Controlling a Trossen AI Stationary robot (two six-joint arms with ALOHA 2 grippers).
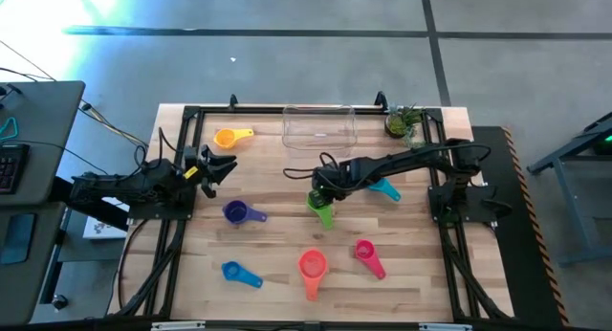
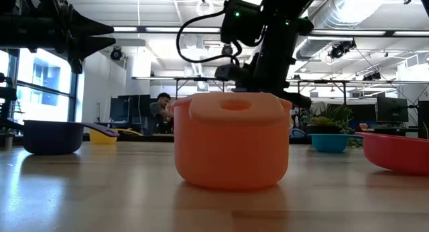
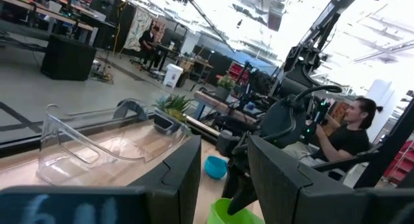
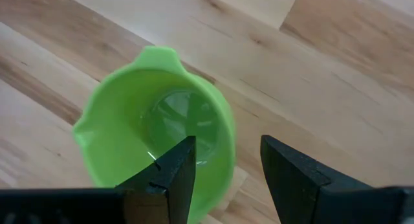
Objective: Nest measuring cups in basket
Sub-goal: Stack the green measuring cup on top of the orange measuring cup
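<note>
Seven cups lie on the wooden table: yellow (image 1: 229,137), purple (image 1: 237,212), blue (image 1: 237,272), coral (image 1: 313,266), pink (image 1: 366,253), teal (image 1: 385,188) and green (image 1: 322,209). The clear basket (image 1: 319,126) stands empty at the far edge. My right gripper (image 4: 228,166) is open above the green cup (image 4: 155,133), which sits upright on the table; one finger stands over its bowl and the other outside its wall. My left gripper (image 1: 218,168) is open and empty at the table's left, between the yellow and purple cups.
A small potted plant (image 1: 404,122) stands right of the basket at the far edge. In the low view the coral cup (image 2: 231,141) hides the green cup. A person (image 3: 349,136) sits beyond the table. Bare wood lies between the cups.
</note>
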